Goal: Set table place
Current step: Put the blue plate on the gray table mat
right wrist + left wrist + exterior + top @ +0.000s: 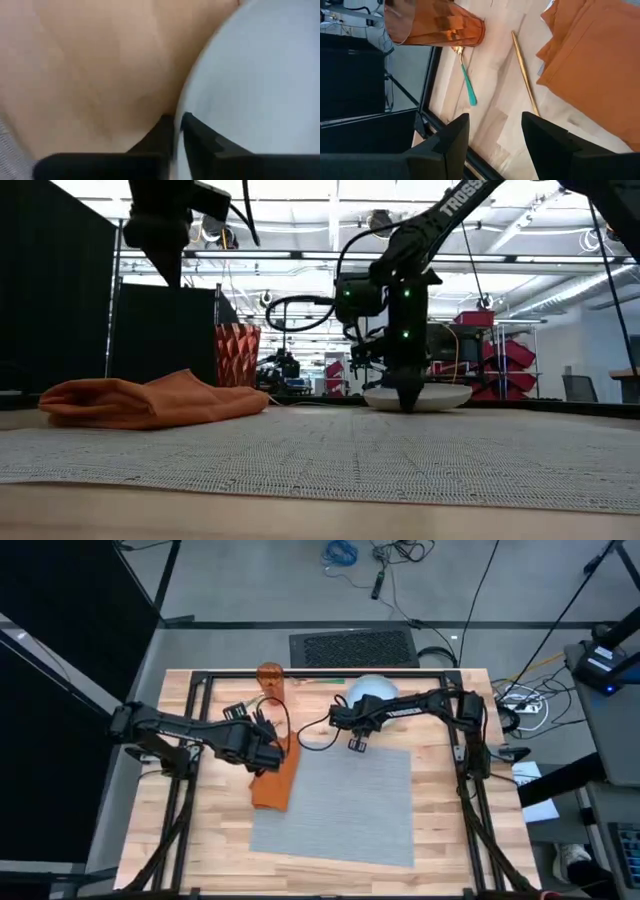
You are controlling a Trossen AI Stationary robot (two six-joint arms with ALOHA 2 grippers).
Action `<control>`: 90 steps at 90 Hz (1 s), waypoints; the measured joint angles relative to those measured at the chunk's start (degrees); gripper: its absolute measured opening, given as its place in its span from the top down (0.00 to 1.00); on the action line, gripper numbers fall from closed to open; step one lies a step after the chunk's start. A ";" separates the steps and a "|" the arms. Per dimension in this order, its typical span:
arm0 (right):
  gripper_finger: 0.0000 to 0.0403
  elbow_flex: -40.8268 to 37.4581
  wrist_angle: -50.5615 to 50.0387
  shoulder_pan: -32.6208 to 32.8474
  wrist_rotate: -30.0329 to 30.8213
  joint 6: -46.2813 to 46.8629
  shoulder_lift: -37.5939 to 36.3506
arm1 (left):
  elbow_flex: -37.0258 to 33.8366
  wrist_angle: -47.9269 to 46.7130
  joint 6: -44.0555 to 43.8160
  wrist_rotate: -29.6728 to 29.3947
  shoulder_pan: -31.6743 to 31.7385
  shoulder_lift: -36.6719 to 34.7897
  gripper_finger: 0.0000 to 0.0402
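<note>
Grey woven placemat lies flat on the wooden worktop, its centre bare. The pale blue-white plate is not on it; it rests on the worktop just beyond the mat's far edge.

Right gripper is down at the plate's near rim. The right wrist view shows its two dark fingers nearly together with the thin plate rim between them, one finger under the lip and one over it. Judged clamped on the rim.

Left gripper hangs over the worktop beside the orange napkin, fingers apart and holding nothing. Ahead of it lie a teal-handled utensil, a slim gold utensil and an orange faceted cup.

Handling assessment, plate: rigid, smooth and probably glazed, so slippery under hard fingers; breakable if dropped or knocked against the black frame. A rim pinch is the only practical hold on a flat plate, but it carries the weight off to one side, so sag or twist in the grip is likely. A low, slow carry onto the mat is advisable.

Placemat: soft, limp, textured; a dragged plate edge could ruck it.
</note>
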 joint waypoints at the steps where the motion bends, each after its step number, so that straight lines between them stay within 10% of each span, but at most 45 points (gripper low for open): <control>1: 0.98 0.00 0.18 -0.02 0.22 0.00 0.01 | 0.00 0.04 -0.01 0.00 -0.07 0.00 0.58; 90: 1.00 -0.22 -9.29 13.79 9.98 11.63 -4.45 | 0.00 -0.95 0.11 -0.44 -1.40 0.00 0.58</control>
